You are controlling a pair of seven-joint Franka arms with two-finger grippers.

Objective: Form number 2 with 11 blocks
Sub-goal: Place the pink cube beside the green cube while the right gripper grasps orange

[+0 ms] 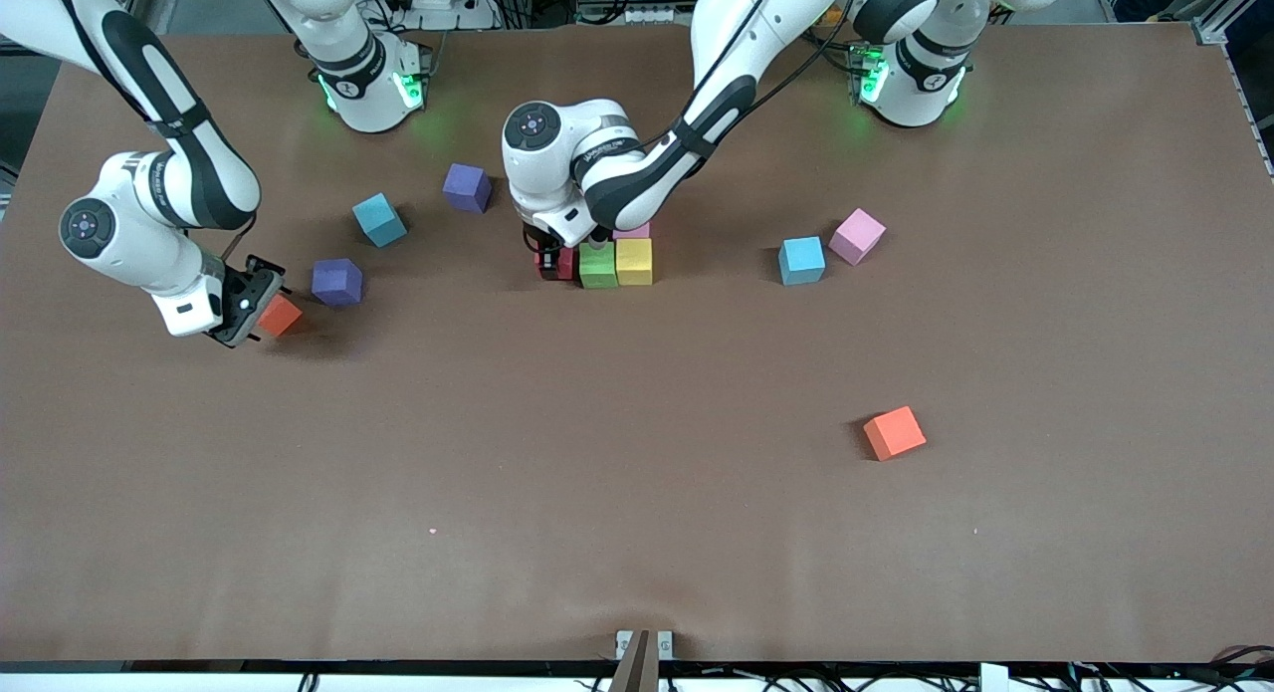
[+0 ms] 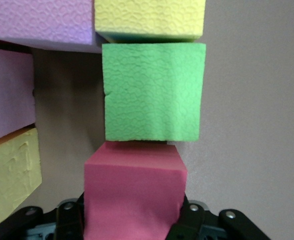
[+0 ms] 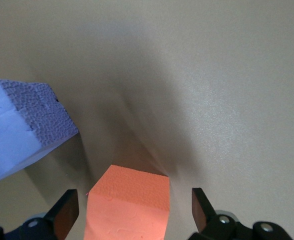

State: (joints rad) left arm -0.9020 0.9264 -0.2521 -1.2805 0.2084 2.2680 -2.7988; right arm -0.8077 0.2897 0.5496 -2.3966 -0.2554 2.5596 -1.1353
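While the left gripper (image 1: 553, 259) clamps a red block (image 2: 133, 192) against the green block (image 1: 597, 266) to extend the number 2 (image 1: 622, 259) at mid-table, the right gripper (image 1: 249, 304) straddles an orange block (image 3: 128, 207), fingers apart, ready to grasp.

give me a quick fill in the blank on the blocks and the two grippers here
1. The left gripper is shut on a ____ block, set against the green block.
2. The right gripper is ____ around an orange block.
3. On the green block's other flank sits a ____ block.
4. The block beside the pink block is ____.

Missing words: red; open; yellow; cyan
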